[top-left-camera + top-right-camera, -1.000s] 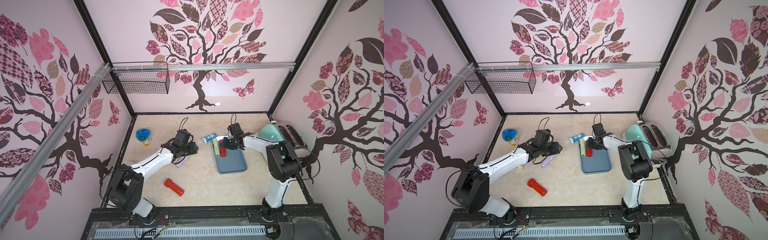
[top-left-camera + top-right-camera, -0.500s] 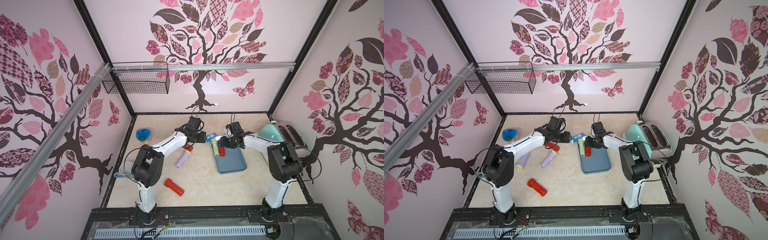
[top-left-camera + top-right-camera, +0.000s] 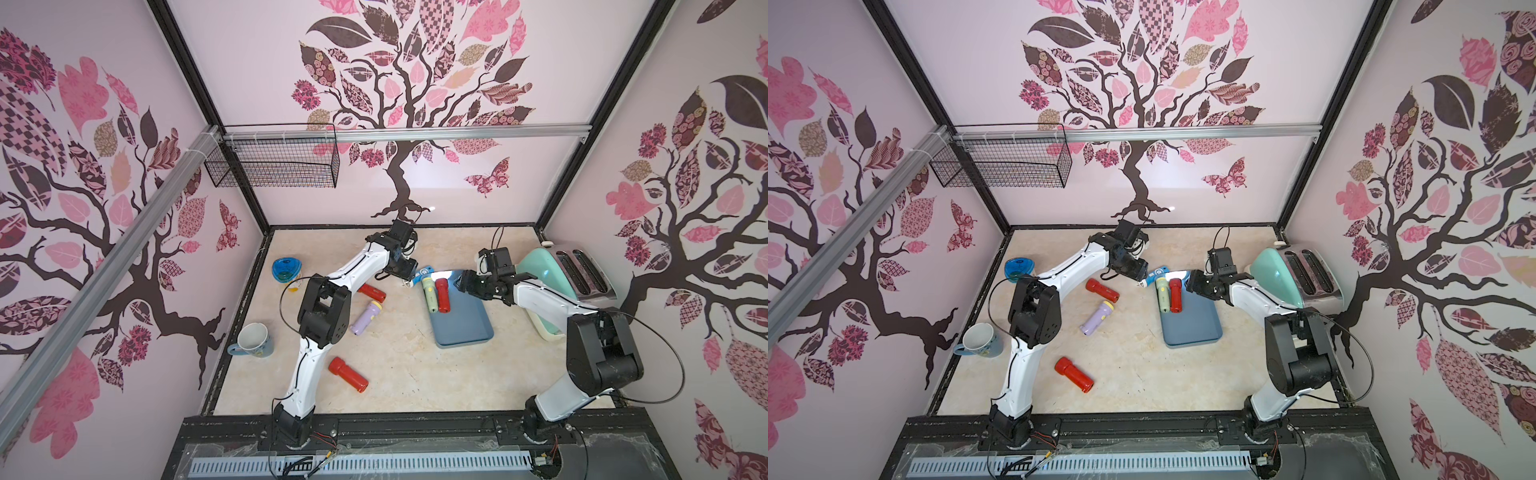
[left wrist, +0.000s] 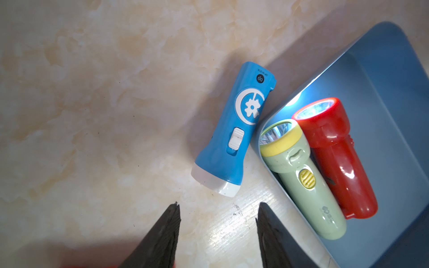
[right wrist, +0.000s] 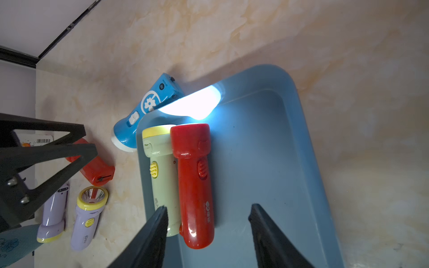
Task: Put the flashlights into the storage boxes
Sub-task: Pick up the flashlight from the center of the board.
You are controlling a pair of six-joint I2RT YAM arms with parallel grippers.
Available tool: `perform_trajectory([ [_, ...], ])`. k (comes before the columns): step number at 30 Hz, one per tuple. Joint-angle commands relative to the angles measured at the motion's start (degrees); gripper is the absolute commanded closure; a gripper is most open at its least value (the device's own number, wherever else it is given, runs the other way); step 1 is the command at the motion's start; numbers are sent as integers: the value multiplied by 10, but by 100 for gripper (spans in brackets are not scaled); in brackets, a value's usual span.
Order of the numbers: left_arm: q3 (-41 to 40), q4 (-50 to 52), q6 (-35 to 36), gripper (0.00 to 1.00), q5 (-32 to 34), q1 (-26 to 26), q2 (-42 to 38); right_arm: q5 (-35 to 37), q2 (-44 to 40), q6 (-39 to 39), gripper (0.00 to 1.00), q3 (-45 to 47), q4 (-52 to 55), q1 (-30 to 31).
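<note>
The slate-blue storage box (image 3: pixel 465 322) (image 5: pixel 267 150) holds a pale green flashlight (image 3: pixel 429 294) (image 5: pixel 162 176) and a lit red flashlight (image 3: pixel 443 294) (image 5: pixel 195 183), side by side. My right gripper (image 5: pixel 207 206) (image 3: pixel 459 284) is open over the box, its jaws apart around the red one's tail without touching it. A blue-and-white flashlight (image 4: pixel 234 130) (image 3: pixel 420 274) lies against the box's outer wall. My left gripper (image 4: pixel 218 205) (image 3: pixel 408 280) hangs open and empty just short of its white head. On the table lie two red flashlights (image 3: pixel 372 293) (image 3: pixel 348 375) and two lilac ones (image 5: pixel 89 218) (image 5: pixel 52 215).
A mint-green toaster (image 3: pixel 552 282) stands right of the box, close behind my right arm. A mug (image 3: pixel 253 340) and a blue-lidded jar (image 3: pixel 286 269) sit by the left wall. A black wire basket (image 3: pixel 274 166) hangs on the back wall.
My left arm swung from the table's middle left to the far side, ending beside the blue-and-white flashlight. The right gripper's jaws opened over the box, and the red flashlight lies free there.
</note>
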State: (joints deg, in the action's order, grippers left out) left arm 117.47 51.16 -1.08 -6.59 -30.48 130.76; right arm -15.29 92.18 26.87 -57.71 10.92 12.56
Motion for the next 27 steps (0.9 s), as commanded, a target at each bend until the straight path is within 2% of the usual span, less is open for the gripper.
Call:
perform_trajectory([
  [1, 61, 48, 38, 44, 21, 0, 32, -11, -9, 5, 40, -14, -1, -5],
  [10, 128, 68, 45, 44, 16, -1, 93, -2, -27, 10, 39, 6, -12, -12],
  [15, 154, 70, 44, 40, 5, -6, 123, -3, -23, 8, 40, 3, -13, -13],
  [18, 167, 74, 43, 33, 5, -8, 140, -4, -20, 7, 40, 1, -14, -14],
  [27, 173, 91, 29, 36, -10, -8, 170, -12, -12, 9, 40, -1, -17, -22],
])
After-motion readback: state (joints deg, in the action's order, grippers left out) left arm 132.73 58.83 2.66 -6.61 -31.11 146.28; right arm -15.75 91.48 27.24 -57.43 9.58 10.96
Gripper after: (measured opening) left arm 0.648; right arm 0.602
